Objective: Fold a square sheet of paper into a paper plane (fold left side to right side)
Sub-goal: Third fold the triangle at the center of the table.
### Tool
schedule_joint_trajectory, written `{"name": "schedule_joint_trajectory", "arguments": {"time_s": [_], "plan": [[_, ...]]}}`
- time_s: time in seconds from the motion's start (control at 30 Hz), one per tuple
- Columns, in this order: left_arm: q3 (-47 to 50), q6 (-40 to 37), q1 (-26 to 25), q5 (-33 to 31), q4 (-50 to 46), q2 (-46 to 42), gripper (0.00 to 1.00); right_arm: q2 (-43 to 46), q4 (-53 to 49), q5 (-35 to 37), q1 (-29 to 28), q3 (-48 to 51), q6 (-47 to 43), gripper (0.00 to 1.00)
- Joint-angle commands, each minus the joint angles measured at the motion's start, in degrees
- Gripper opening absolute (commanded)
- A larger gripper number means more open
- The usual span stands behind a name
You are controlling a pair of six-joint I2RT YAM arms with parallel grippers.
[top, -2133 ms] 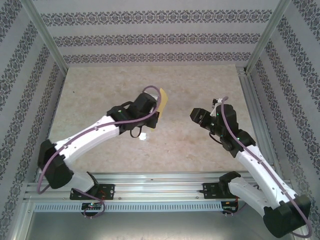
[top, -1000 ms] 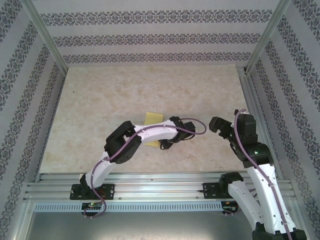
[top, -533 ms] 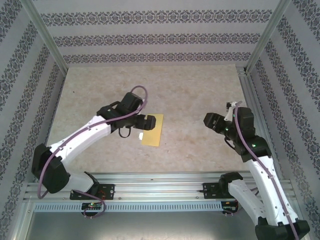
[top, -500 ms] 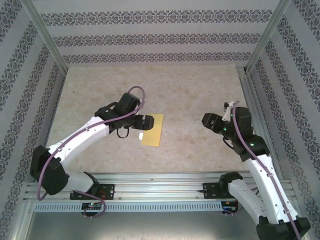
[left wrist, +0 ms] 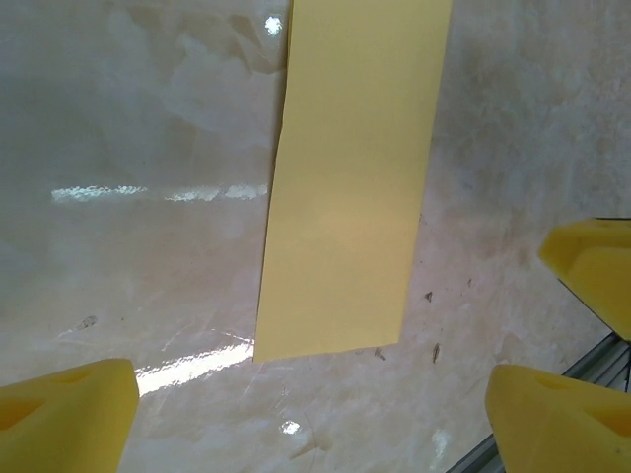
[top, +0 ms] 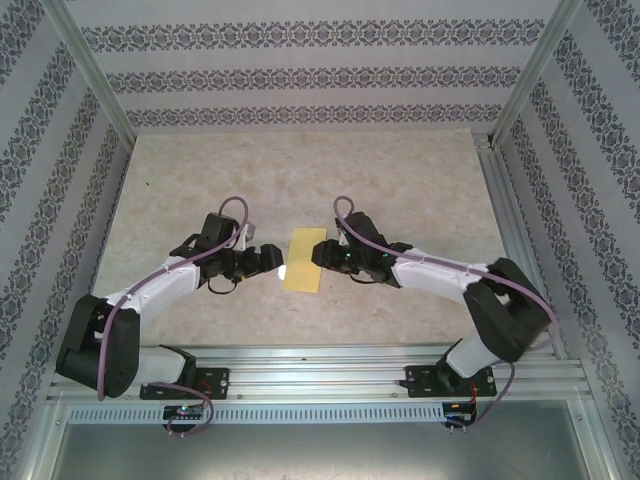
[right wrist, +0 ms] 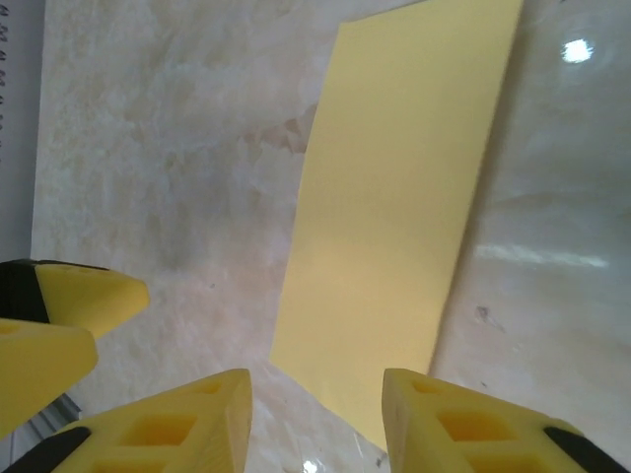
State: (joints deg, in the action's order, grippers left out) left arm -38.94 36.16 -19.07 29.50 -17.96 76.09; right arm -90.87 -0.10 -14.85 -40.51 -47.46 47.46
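Note:
The square sheet of paper (top: 305, 260) lies flat on the table as a narrow mustard-yellow rectangle, folded in half. My left gripper (top: 270, 259) hovers just left of it, jaws wide open and empty. In the left wrist view the sheet (left wrist: 350, 187) lies ahead of the left gripper (left wrist: 306, 424), clear of both fingers (left wrist: 59, 419). My right gripper (top: 321, 255) is low at the sheet's right edge. In the right wrist view its jaws (right wrist: 315, 424) stand apart, and the near end of the sheet (right wrist: 394, 227) reaches between the fingertips (right wrist: 473, 424) without being pinched.
A tiny white spot (top: 281, 272) sits by the sheet's left edge. The pale marbled table (top: 200, 180) stretches beyond both arms. Patterned walls enclose it, with a metal rail (top: 320, 370) along the near edge. The other gripper's yellow fingers (right wrist: 59, 315) show close by.
My right arm has swung in from the right side to the sheet's right edge, its jaws narrowing. My left gripper has drawn back to the left, off the sheet.

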Motion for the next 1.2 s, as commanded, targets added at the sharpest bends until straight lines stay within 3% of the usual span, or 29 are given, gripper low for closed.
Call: {"name": "schedule_joint_trajectory", "arguments": {"time_s": [0.0, 0.23, 0.6, 1.17], "plan": [[1.06, 0.76, 1.14, 3.36, 6.01, 1.38, 0.92, -6.89, 8.89, -3.06, -0.58, -5.02, 2.61, 0.35], [1.14, 0.13, 1.22, 3.24, 7.17, 5.27, 0.91, -15.61, 8.06, -2.86, 0.97, -7.74, 2.13, 0.31], [-0.07, 0.55, 0.52, 5.13, 9.94, 11.68, 0.88, -15.91, 8.53, -2.81, 2.51, -4.25, 1.45, 0.28], [-4.43, 6.39, -5.47, 8.92, 19.78, 23.66, 0.78, -17.99, 12.76, -5.01, 3.71, -1.03, 3.16, 0.24]]}}
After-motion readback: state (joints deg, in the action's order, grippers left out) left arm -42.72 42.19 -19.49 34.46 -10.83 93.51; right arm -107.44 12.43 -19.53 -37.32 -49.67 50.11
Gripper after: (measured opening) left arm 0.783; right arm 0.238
